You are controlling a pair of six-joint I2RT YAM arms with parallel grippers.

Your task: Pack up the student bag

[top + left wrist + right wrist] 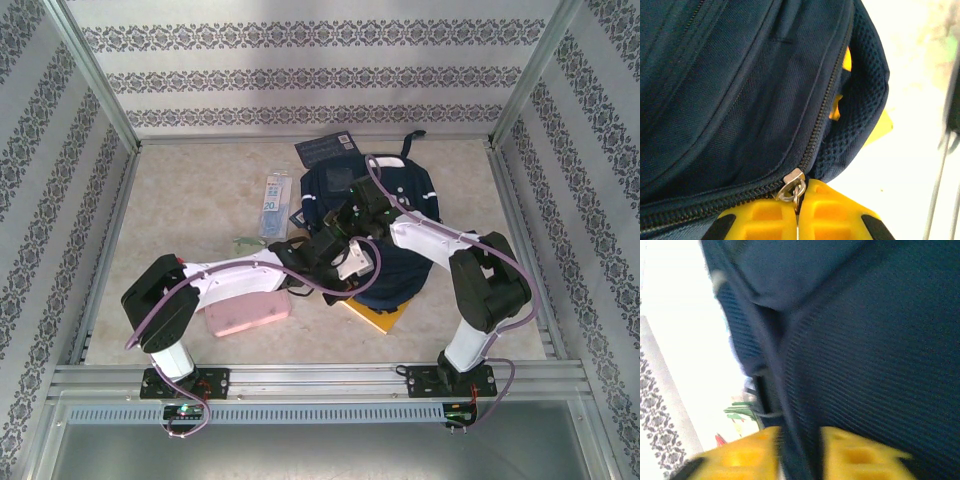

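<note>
The student bag, a navy backpack, lies at the middle of the table. My left gripper is at its near left side. In the left wrist view the yellow fingers are pressed together on the ring of the metal zipper pull, and the zipper runs up across the bag's fabric. My right gripper hovers over the bag's left edge. Its jaws stand apart, with a dark ridge of the mesh fabric running between them; the picture is blurred.
A yellow book sticks out from under the bag's near edge. A pink pouch lies under the left arm. A blue-white packet and a green item lie to the bag's left, a dark notebook behind it.
</note>
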